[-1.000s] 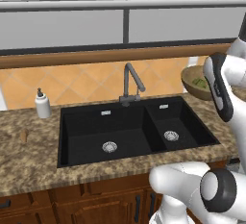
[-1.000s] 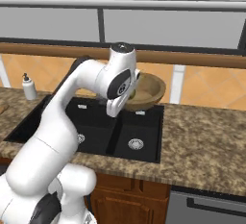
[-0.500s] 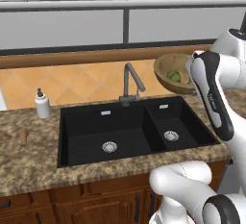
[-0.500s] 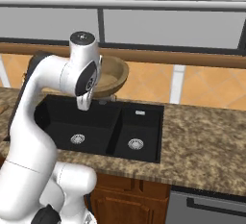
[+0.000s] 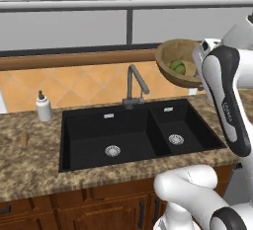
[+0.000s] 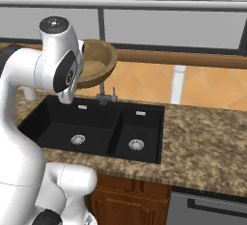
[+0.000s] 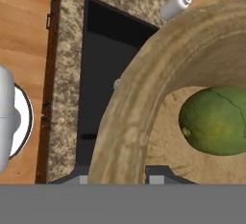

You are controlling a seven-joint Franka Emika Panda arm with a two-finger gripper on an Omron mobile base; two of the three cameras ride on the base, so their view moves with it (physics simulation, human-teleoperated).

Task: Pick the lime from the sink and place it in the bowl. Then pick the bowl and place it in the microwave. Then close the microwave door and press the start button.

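The tan wooden bowl (image 5: pixel 184 61) hangs in the air above the back of the black sink (image 5: pixel 133 130), tilted, with the lime (image 5: pixel 178 67) lying inside it. My gripper (image 7: pixel 120 175) is shut on the bowl's rim (image 7: pixel 129 107), one finger on each side of the wall. In the hand view the lime (image 7: pixel 215 121) rests on the bowl's floor right of the rim. From the right base view the bowl (image 6: pixel 99 61) shows partly behind my upper arm, over the sink (image 6: pixel 96 127). The microwave and its door are out of view.
A grey faucet (image 5: pixel 134 83) rises just below and left of the bowl. A white soap bottle (image 5: pixel 43 108) stands on the granite counter (image 5: pixel 29 165) left of the sink. Wide counter (image 6: pixel 207 142) lies right of the sink. Grey upper panels run along the wall.
The arm has swung the bowl, lime inside, leftward from beside the sink's right end to above the faucet area. The grip has stayed the same.
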